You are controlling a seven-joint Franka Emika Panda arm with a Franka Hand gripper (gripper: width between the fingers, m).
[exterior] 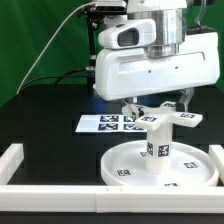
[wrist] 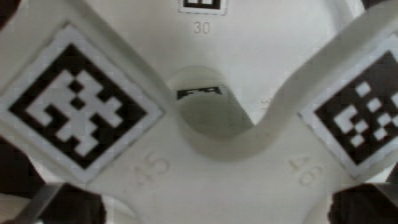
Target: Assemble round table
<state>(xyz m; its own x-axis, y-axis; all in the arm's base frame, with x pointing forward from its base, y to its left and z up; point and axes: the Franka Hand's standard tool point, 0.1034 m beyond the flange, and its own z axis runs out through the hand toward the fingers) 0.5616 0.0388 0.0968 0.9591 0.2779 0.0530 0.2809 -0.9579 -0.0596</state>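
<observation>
In the exterior view, the large round disc lies flat at the lower right of the frame, on the black table. The short thick leg stands upright on the disc's middle, a tag on its side. The cross-shaped foot sits on top of the leg, its arms spread level. The gripper hangs straight down from the arm's white housing in the upper centre, its dark fingers on either side of the foot's hub; whether they press the foot or stand just clear of it I cannot tell. The marker board lies flat behind the disc, at mid-frame. A white border rail runs along the lower left edge and across the bottom of the frame. Nothing lies loose on the disc beside the leg.

In the wrist view, the foot fills the frame, very close. Two of its arms carry tags, at middle left and middle right, with a rounded notch between them. The dark fingertips show in the lower corners, well apart.
</observation>
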